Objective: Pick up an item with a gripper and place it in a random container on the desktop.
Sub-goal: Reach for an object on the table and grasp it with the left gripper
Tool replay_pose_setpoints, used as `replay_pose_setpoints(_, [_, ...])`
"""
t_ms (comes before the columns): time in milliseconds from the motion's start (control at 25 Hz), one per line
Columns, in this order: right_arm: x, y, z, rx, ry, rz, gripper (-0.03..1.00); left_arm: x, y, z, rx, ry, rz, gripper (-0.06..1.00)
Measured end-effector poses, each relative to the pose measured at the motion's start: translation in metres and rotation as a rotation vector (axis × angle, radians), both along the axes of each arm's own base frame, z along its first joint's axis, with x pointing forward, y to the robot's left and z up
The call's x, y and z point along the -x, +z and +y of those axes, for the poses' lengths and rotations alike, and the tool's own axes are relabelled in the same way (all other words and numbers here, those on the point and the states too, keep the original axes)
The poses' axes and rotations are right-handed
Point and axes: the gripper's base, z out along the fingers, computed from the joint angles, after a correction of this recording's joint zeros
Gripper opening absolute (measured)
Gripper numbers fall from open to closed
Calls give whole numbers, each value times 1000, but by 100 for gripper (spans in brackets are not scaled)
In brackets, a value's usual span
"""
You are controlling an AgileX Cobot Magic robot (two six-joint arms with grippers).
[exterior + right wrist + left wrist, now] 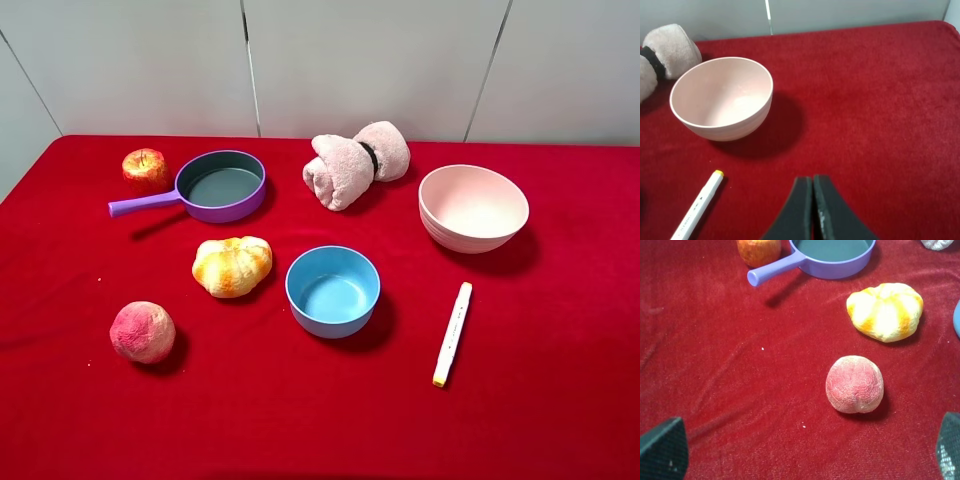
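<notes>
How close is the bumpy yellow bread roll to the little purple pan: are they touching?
Apart. The exterior high view shows bare red velvety cloth between the golden-yellow ridged bread roll and the small round purple pan.

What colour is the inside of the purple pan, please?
The purple pan is greyish blue inside; the exterior high view shows it best.

Open cloth (560, 420) rings the bread roll (232, 266); the blue bowl (333, 290) sits just beside it.

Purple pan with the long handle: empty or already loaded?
Empty. The shallow purple pan shows a bare grey inside; the golden-yellow ridged bread roll lies outside it on the red velvety cloth.
</notes>
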Motion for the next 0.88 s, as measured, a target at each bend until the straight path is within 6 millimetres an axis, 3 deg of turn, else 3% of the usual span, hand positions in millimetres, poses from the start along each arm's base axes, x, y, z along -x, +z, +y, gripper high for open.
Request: replay_pose_setpoints(880, [0, 0, 0, 0, 0, 0, -3, 0, 0, 0, 0, 0, 0, 99])
